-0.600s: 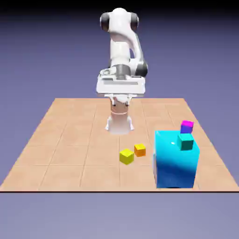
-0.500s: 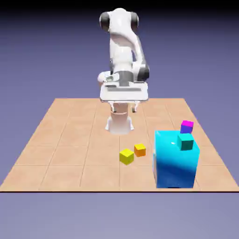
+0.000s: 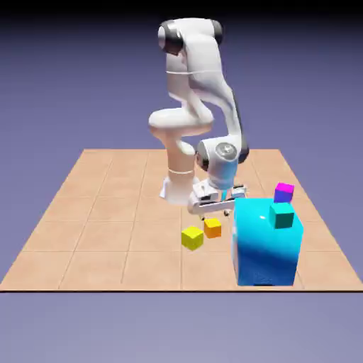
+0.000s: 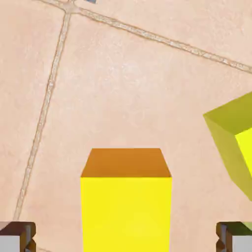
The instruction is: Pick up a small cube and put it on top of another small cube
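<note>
The small orange cube (image 3: 212,227) rests on the tiled table, just below my gripper (image 3: 215,211). In the hand view the orange cube (image 4: 126,197) fills the bottom middle, and my gripper (image 4: 126,238) is open, one grey fingertip (image 4: 17,237) far to its left and the other far to its right, neither touching it. The cube with a magenta top and purple sides (image 3: 283,192) stands on the table behind the big cyan block, at the exterior view's right.
A small yellow cube (image 3: 192,237) sits close beside the orange one and shows at the hand view's right edge as the yellow cube (image 4: 236,140). The big cyan block (image 3: 266,248) carries a small teal cube (image 3: 281,215) on top. The robot's base (image 3: 181,186) stands behind.
The arm has swung down and toward the exterior view's right, from high above the base to just over the orange cube. No cube has moved.
</note>
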`<control>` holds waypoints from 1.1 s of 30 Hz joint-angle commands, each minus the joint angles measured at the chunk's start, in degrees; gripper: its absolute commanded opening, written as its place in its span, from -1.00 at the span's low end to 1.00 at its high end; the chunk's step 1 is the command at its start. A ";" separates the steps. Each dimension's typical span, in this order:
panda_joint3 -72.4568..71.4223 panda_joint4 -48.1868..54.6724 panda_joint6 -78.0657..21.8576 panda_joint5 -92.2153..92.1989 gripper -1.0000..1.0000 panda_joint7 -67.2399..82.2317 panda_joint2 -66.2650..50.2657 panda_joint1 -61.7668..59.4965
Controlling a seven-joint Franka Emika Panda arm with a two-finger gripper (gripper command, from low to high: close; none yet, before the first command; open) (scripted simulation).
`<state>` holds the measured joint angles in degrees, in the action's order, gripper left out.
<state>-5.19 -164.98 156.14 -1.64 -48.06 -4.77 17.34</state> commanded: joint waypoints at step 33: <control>-35.39 28.69 -36.02 -19.87 -1.00 -35.43 6.97 -15.44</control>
<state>-40.58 -136.29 120.17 -21.67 -83.42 2.21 1.59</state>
